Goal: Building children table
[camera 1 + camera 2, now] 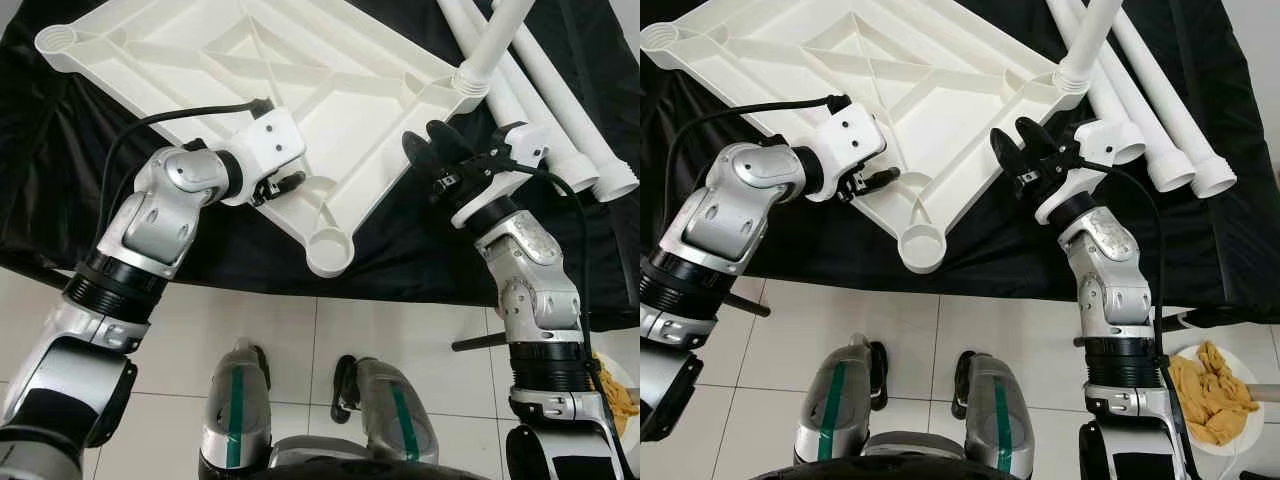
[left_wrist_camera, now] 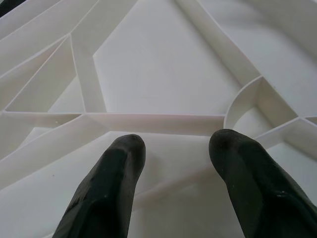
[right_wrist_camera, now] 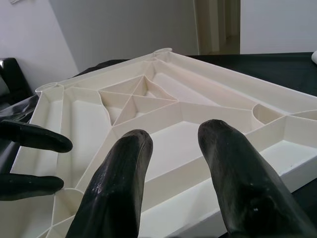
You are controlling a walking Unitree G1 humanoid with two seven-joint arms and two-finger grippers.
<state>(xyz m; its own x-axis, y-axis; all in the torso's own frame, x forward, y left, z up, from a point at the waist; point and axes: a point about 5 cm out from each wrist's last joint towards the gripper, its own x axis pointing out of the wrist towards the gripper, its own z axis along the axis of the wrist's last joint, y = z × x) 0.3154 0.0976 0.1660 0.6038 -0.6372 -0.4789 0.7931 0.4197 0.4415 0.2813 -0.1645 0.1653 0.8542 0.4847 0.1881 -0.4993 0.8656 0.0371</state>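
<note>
Black cloth (image 1: 420,255) bears upturned tabletop (image 1: 330,70); left tool (image 1: 283,184) gapes empty over it, right tool (image 1: 425,150) gapes empty beside it.

The robot has 2 silver metal arms with rounded joint housings and ribbed black collars, each ending in a white wrist block dotted with small dark screw holes. A thin black cable loops into each wrist, and the left gripper (image 1: 290,183) and right gripper (image 1: 428,150) each carry 2 long, rounded, glossy black fingers. Below, 2 silver legs bear green stripes above black feet.
</note>
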